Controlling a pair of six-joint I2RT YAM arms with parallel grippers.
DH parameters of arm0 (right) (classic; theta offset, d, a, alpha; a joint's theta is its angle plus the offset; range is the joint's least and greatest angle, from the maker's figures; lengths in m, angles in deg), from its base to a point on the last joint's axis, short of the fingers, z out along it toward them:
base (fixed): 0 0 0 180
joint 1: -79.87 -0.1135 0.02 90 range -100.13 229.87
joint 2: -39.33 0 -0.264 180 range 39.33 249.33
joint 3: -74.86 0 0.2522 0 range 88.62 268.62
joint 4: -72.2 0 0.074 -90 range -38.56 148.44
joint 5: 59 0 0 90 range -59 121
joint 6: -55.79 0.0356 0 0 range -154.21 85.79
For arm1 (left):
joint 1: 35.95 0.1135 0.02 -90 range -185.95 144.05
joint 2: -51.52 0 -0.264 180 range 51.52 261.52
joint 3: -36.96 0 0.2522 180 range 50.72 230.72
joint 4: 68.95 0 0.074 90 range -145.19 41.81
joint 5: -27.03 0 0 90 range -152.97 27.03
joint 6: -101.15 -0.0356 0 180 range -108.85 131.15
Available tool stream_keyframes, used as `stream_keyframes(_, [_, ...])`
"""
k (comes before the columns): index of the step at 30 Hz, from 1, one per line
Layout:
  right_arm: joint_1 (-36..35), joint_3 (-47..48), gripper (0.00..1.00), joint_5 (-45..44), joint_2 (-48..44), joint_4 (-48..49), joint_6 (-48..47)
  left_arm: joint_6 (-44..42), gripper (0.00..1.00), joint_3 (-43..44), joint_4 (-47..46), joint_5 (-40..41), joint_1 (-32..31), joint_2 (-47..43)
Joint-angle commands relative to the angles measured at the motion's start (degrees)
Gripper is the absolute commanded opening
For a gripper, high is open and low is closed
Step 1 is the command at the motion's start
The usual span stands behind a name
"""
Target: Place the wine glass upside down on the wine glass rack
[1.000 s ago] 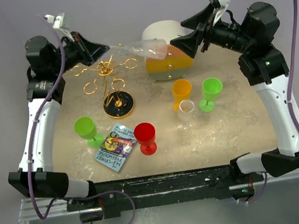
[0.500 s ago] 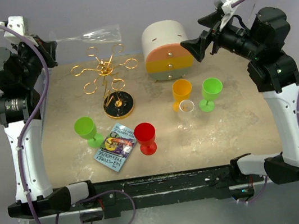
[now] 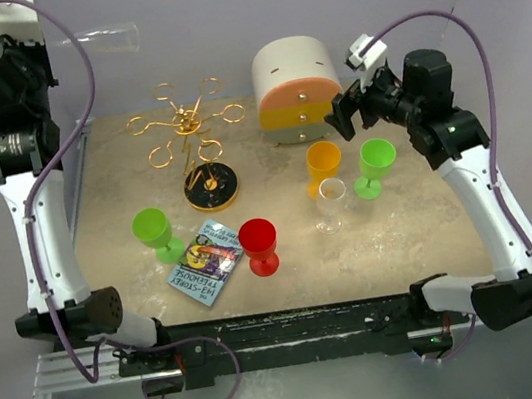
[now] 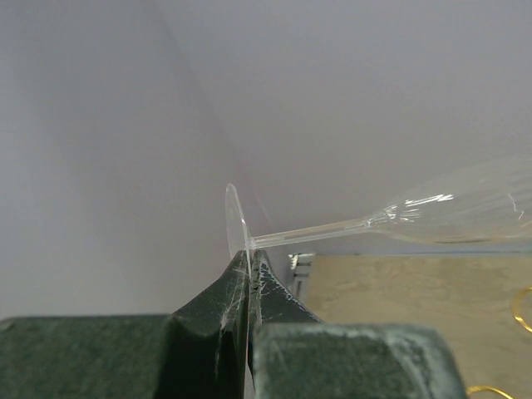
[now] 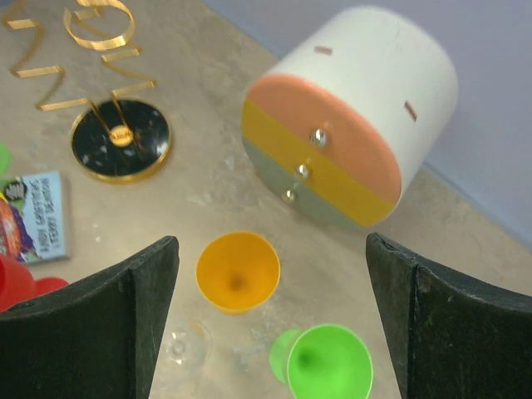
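The handover had just finished. A second earlier the two arms met over the far side of the tabletop with the wine glass (image 3: 105, 37) stretched between them. Now the left gripper (image 4: 249, 268) alone carried it. Its jaws were pinched tight on the thin edge of the glass's round foot, as the left wrist view showed.

The left arm had swung up and away to the far-left corner of the tabletop. The glass hung high in the air beyond that corner, lying roughly level, with its bowl pointing toward the right along the back wall. It touched nothing but the jaws.

The right gripper (image 3: 340, 117) had let go. It had moved down and toward the front with its jaws spread wide and holding nothing. It sat above the orange cup (image 3: 323, 162) and the green goblet (image 3: 377, 159), just in front of the white-and-orange drawer box (image 3: 297, 88).

The wine glass rack (image 3: 189, 123) stood untouched in the far-left part of the tabletop, left of the drawer box, with no glass in its loops.

By my reading, the regrip put the foot in the left jaws so the bowl could be swung downward. The glass was not yet inverted and was well apart from the rack. What remained was tipping it bowl-down and bringing the stem into one of the gold loops so the foot rested on top. The hold on such a thin rim looked slight, so a fast tilt could let the glass twist in the jaws.
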Motion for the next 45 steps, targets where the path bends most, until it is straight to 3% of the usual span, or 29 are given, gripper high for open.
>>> stream_keyframes(1, [1.6,-7.9,0.96,-4.1,-5.2,8.5,-2.6,-12.7,0.00,3.2,-5.9,8.1,-0.3,5.3])
stream_keyframes(7, [4.8,-11.8,0.96,-1.0,-7.4,9.9,-2.2,-31.2,0.00,1.3,-18.6,16.3,-6.0,11.8])
stream_keyframes(17, [7.3,-15.5,0.96,1.1,-8.0,10.7,-1.9,-50.9,0.00,-3.0,-23.9,9.7,-13.9,18.4])
stream_keyframes(32, [9.1,-19.1,0.94,3.9,-8.5,12.3,-1.6,-55.4,0.00,-14.2,-23.2,-7.9,-17.7,12.8])
stream_keyframes(45, [10.1,-19.8,0.94,5.8,-8.5,12.3,-1.5,-58.1,0.00,-17.4,-19.7,-11.5,-20.4,9.2])
